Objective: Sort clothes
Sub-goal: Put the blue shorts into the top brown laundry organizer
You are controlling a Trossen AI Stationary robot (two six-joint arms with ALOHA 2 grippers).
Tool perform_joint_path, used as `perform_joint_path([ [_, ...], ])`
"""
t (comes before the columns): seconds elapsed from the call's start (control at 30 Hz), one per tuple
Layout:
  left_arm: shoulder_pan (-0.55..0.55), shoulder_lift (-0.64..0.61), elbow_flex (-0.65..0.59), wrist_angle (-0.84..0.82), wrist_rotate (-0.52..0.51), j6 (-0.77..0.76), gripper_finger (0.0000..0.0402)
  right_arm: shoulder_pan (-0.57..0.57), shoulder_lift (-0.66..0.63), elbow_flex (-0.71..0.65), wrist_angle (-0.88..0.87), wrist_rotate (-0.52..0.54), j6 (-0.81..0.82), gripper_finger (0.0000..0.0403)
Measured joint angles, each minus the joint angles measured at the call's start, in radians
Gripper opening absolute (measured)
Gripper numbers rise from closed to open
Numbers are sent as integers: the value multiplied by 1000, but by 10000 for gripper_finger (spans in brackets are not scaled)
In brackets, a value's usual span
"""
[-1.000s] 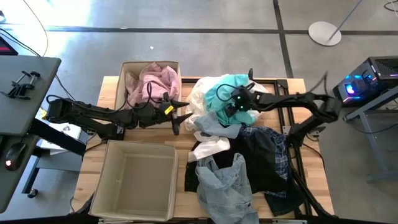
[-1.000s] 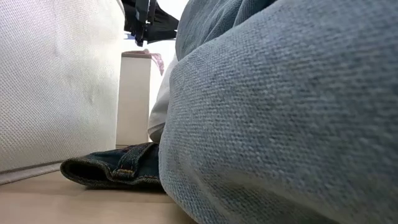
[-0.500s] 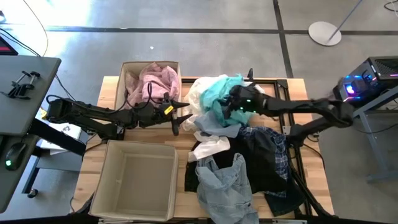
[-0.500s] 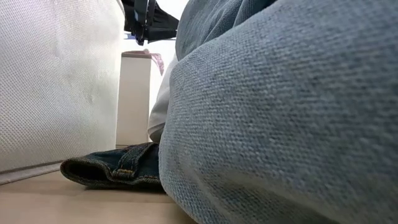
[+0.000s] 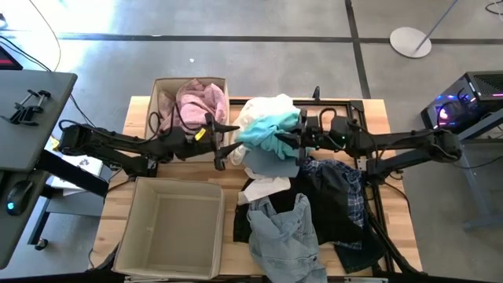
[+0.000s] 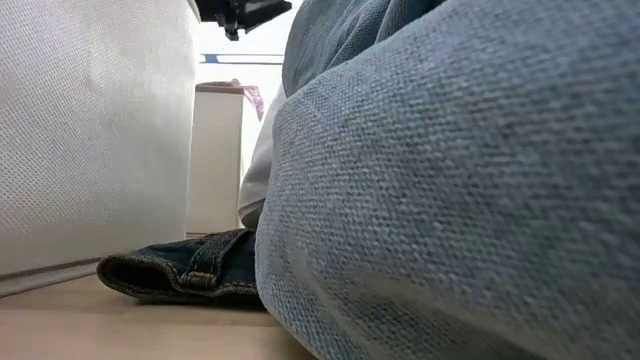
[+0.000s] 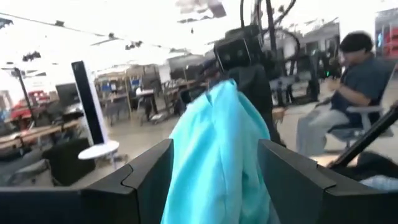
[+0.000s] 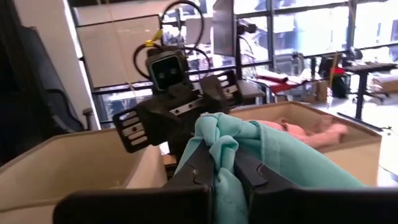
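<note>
High view: right gripper [image 5: 284,141] clamped on turquoise garment [image 5: 263,130], lifted off clothes pile [image 5: 306,196] mid-table toward left gripper [image 5: 224,145], spread wide beside far bin [image 5: 157,98] holding pink garment [image 5: 196,98]. Looks like handover.

Wooden table [image 5: 118,206] on a grey concrete floor [image 5: 259,59] crossed by dark seams. Two beige square fabric bins on the table: one at the near left corner [image 5: 140,255], open; one at the far left [image 5: 155,98], close behind the first. Dark side desk [image 5: 31,102] left of the table, carrying a black clamp [image 5: 25,108]. Round white stand base [image 5: 411,41] on the floor beyond the table. Electronic unit with blue lights [image 5: 452,106] at right. Seated person [image 7: 348,93] in the room behind, on a chair.
</note>
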Motion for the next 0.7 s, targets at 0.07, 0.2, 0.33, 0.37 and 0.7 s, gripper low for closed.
perform_joint_path([
  [0.07,1,20,8,38,10,-5,240,13,10,0,15,0,-8,6],
  [0.2,11,108,69,59,49,-1,273,28,36,0,55,-14,-8,4],
  [0.33,26,240,150,52,43,-3,302,30,60,0,122,-89,-8,3],
  [0.37,32,272,170,52,35,3,307,30,64,0,134,-104,-8,3],
  [0.7,53,544,391,61,24,15,317,29,67,0,67,-122,-8,4],
])
